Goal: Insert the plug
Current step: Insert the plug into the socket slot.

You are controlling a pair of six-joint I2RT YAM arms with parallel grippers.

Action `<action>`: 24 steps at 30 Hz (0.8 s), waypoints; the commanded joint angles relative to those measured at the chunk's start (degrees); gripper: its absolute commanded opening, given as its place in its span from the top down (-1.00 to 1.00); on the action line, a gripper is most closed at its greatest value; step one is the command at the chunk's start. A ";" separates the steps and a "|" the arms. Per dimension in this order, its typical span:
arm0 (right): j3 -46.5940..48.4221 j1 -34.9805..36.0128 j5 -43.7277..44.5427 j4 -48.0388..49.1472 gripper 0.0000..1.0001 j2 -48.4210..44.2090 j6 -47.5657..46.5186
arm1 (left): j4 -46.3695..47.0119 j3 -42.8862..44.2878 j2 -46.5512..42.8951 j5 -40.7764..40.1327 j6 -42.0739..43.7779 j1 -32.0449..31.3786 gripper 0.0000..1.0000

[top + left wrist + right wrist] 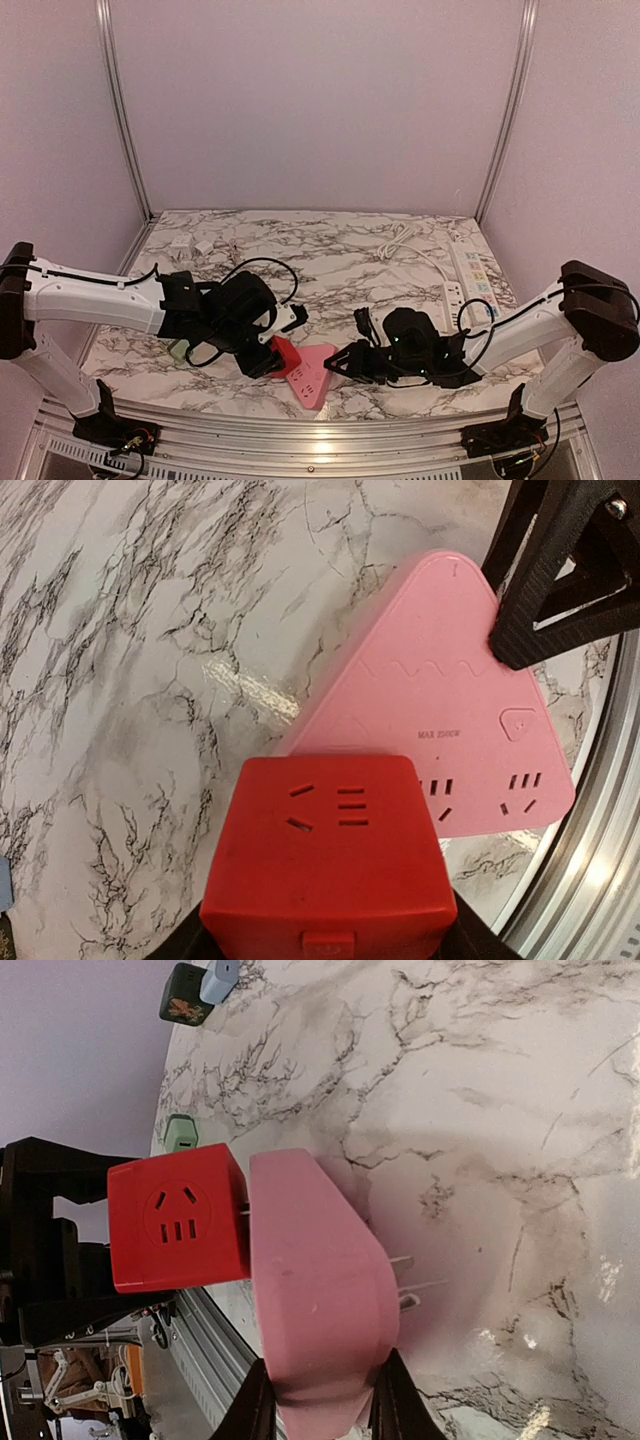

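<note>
The plug is a red cube [285,355] [330,860] with socket slots on its faces, and my left gripper [268,358] [330,942] is shut on it from both sides. My right gripper [347,362] [320,1400] is shut on the tip of a pink triangular socket block [316,378] [310,1280], which is held just above the marble. In the right wrist view, the red cube [175,1220] sits against the pink block's slotted face with short metal prongs showing in the narrow gap. The pink block [450,710] has its own prongs sticking out on the opposite side.
A white power strip [470,280] and its cable [400,240] lie at the back right. A black plug [362,320] is at the left of the table. Small white adapters [190,245] sit at the back left, and a green adapter [178,350] is under the left arm. The aluminium rail [320,440] edges the near side.
</note>
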 commanded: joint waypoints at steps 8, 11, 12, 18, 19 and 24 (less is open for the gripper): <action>2.81 -0.03 -1.32 -0.85 0.78 4.51 -2.39 | 2.63 0.92 10.44 8.98 4.42 -0.88 1.00; 2.51 -0.28 -2.13 0.00 0.78 5.75 -2.64 | 1.33 2.71 13.10 11.17 5.90 -0.81 1.00; 2.49 -0.34 -2.41 0.23 0.79 6.18 -2.80 | 1.04 3.22 13.86 12.07 6.12 -0.79 1.00; 2.48 -0.40 -4.05 0.92 0.83 7.88 -4.02 | 0.45 4.54 17.04 15.89 7.29 -0.57 1.00; 2.18 -0.51 -4.15 1.30 0.83 7.84 -3.95 | 0.48 4.54 17.35 16.07 7.29 -0.42 1.00; 1.82 -0.41 -4.34 2.03 0.83 7.36 -3.71 | 1.17 4.02 17.37 17.38 7.12 0.18 1.00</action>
